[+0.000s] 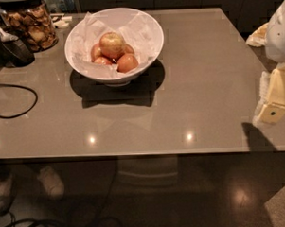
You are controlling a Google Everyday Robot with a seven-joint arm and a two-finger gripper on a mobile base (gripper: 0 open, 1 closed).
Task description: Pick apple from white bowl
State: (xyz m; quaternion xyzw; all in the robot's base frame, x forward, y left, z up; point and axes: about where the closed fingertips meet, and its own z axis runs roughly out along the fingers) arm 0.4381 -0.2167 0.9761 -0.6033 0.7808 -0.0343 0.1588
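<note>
The white bowl (148,27) stands on the grey table at the back left, lined with crumpled white paper. The apple (112,44), the largest and palest, yellow-green with a pink blush, lies on top of the pile in the bowl. Smaller, redder apples (127,63) lie around and under it. My gripper (273,105) is at the right edge of the view, cream-coloured, hanging over the table's right side. It is far to the right of the bowl and touches nothing in it. The white arm (281,29) rises above it.
A glass jar of brown snacks (30,24) stands at the back left next to a dark appliance (9,48). A black cable (18,99) loops on the table's left side. The table's front edge (135,155) runs across the view, with floor and cables below.
</note>
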